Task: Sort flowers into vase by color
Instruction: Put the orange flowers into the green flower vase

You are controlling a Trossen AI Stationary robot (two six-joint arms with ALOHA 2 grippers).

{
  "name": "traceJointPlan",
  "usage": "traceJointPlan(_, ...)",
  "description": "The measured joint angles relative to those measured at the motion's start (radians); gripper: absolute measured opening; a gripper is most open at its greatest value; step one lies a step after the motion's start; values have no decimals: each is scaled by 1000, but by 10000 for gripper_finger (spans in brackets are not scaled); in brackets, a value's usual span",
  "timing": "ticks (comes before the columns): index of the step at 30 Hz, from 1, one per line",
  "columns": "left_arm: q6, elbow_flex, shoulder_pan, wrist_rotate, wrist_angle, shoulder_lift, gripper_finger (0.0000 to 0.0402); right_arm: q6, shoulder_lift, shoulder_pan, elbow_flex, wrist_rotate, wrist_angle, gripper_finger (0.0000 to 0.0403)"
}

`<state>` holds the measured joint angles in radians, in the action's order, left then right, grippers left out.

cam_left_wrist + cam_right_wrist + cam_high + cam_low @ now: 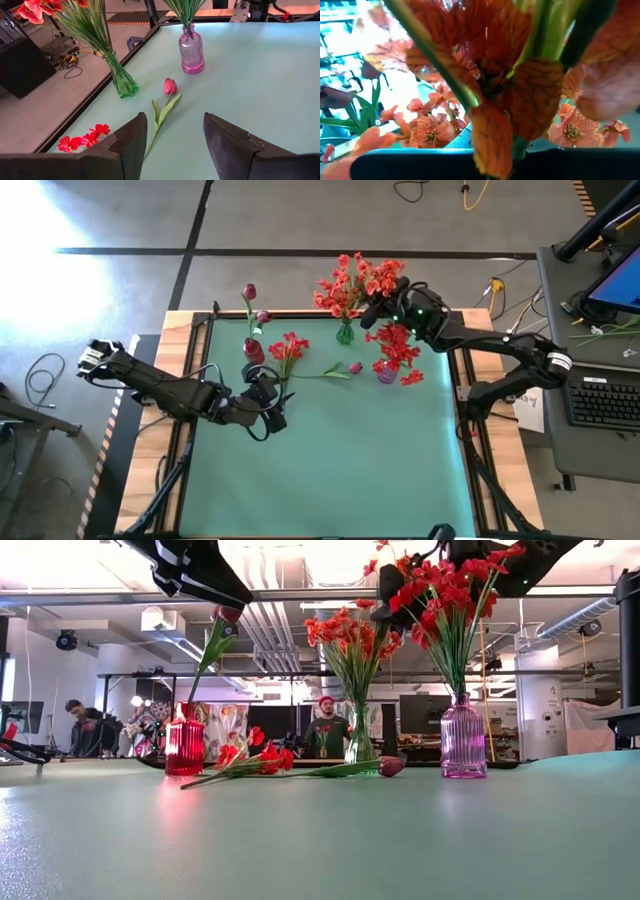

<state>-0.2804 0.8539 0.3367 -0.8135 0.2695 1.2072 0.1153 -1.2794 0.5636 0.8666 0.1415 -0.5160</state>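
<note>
Green table (330,470); left gripper (272,406), jaws spread, hovers nearer; right gripper (383,307), jaws pressed together, among orange flowers (352,282) at twelve o'clock; magenta tulip (170,86) lies dead ahead of the left jaws, stalk pointing back toward them.

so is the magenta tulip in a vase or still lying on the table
Lying flat on the table: the magenta tulip rests between the green vase and purple vase, in neither.
</note>
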Motion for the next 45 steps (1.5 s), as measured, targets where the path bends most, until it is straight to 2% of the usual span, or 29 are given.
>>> traceJointPlan(10, 0, 0, 0, 0, 0, 0, 180, 0, -96, 0, 91, 9, 76, 18)
traceJointPlan(31, 1, 0, 0, 0, 0, 0, 180, -11, -105, 0, 129, 15, 183, 22)
traceJointPlan(34, 1, 0, 0, 0, 0, 0, 180, -12, -104, 0, 129, 15, 212, 44)
traceJointPlan(41, 1, 0, 0, 0, 0, 0, 180, -12, -104, 0, 127, 7, 248, 138)
traceJointPlan(45, 1, 0, 0, 0, 0, 0, 180, -34, -91, 0, 127, 7, 275, 176)
